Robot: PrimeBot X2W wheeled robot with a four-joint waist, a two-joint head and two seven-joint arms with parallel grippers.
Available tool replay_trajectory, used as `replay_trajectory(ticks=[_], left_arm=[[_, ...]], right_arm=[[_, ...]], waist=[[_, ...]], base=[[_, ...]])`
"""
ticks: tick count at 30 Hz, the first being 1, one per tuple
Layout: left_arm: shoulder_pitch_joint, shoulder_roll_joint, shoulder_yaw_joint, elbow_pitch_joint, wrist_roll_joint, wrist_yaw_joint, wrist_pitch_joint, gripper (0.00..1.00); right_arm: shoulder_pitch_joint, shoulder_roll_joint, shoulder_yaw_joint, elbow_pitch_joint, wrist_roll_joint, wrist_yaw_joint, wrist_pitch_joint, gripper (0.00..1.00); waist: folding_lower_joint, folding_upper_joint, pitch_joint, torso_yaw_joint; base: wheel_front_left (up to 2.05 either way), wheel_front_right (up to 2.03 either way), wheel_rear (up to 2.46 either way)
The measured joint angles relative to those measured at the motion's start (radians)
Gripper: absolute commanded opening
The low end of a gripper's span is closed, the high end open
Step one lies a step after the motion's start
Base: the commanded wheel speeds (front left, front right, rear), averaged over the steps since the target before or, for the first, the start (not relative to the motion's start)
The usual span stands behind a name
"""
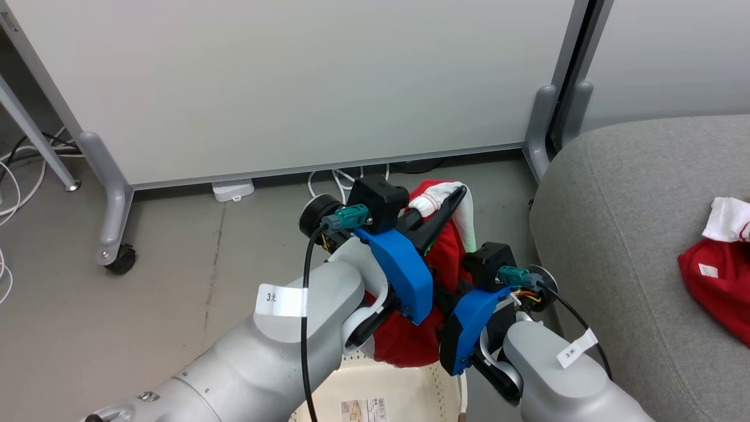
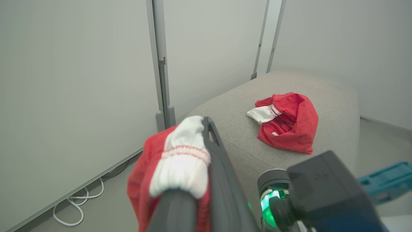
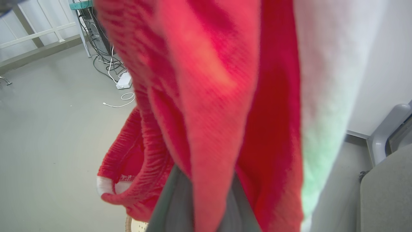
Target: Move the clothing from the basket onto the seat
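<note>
A red garment (image 1: 405,343) with white trim hangs above the cream basket (image 1: 410,390), held by both grippers. My left gripper (image 1: 448,208) is shut on its white cuff; the left wrist view shows the cuff (image 2: 183,161) bunched against the fingers of that gripper (image 2: 201,129). Just below and to the right, my right gripper (image 1: 448,293) is shut on a lower fold. Red fabric (image 3: 209,96) runs between its grey fingers (image 3: 170,206) in the right wrist view. A second red garment (image 1: 718,281) (image 2: 289,122) lies crumpled on the grey seat (image 1: 633,234) (image 2: 231,119).
A white partition panel (image 1: 293,88) on grey wheeled feet (image 1: 114,228) stands behind the basket, with cables (image 1: 340,176) on the floor along its base. The seat's rounded corner sits right beside my right arm. The basket rim (image 3: 135,224) shows below the hanging fabric.
</note>
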Motion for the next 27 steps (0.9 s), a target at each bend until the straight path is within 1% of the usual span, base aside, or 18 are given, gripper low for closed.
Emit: replay_trajectory(ticks=[6,7,8,9,10,13,18,23,27], left_arm=[[0.0,0.0,0.004,0.002,-0.004,0.0,0.0,0.0],[0.0,0.0,0.005,0.002,-0.004,0.0,0.0,0.05],[0.001,0.0,0.007,0.003,-0.004,0.0,0.0,0.27],[0.001,0.001,0.009,0.003,-0.004,0.0,0.0,0.8],[0.003,0.002,0.013,0.003,-0.003,0.0,0.0,1.0],[0.01,0.007,0.025,0.004,0.005,0.0,0.0,1.0],[0.074,0.049,0.115,-0.02,0.06,0.0,0.0,1.0],[0.185,0.092,0.227,-0.085,0.156,0.0,0.0,1.0],[0.297,0.127,0.342,-0.166,0.248,0.0,0.0,1.0]], right_arm=[[-0.017,0.002,0.018,0.015,0.019,0.0,-0.012,0.0],[-0.017,0.002,0.021,0.017,0.023,0.0,-0.014,0.0],[-0.019,0.002,0.024,0.019,0.025,0.0,-0.017,0.0],[-0.022,0.002,0.026,0.021,0.026,0.0,-0.017,0.0],[-0.025,0.002,0.028,0.022,0.029,0.0,-0.018,0.0],[-0.029,0.002,0.031,0.025,0.034,0.0,-0.022,0.0],[-0.035,-0.005,0.029,0.012,0.033,0.0,-0.027,0.0],[-0.035,-0.017,0.01,-0.014,0.03,0.0,-0.03,0.0],[-0.031,-0.031,-0.015,-0.047,0.013,0.0,-0.031,0.0]], waist=[[0.0,0.0,0.002,-0.006],[0.0,0.0,0.002,-0.007],[0.0001,0.0,0.002,-0.009],[0.0,0.0,0.002,-0.01],[0.0,0.0,0.002,-0.012],[0.0,0.0,0.002,-0.016],[0.0,0.0,0.005,-0.031],[0.0,0.0,0.013,-0.041],[0.0,0.0,0.019,-0.045]], base=[[0.0,0.0,0.0],[0.0,0.0,0.0],[0.0,0.0,0.0],[0.0,0.0,0.0],[0.0,0.0,0.0],[0.0,0.0,0.0],[0.0,0.0,0.0],[0.0,0.0,0.0],[0.0,0.0,0.0]])
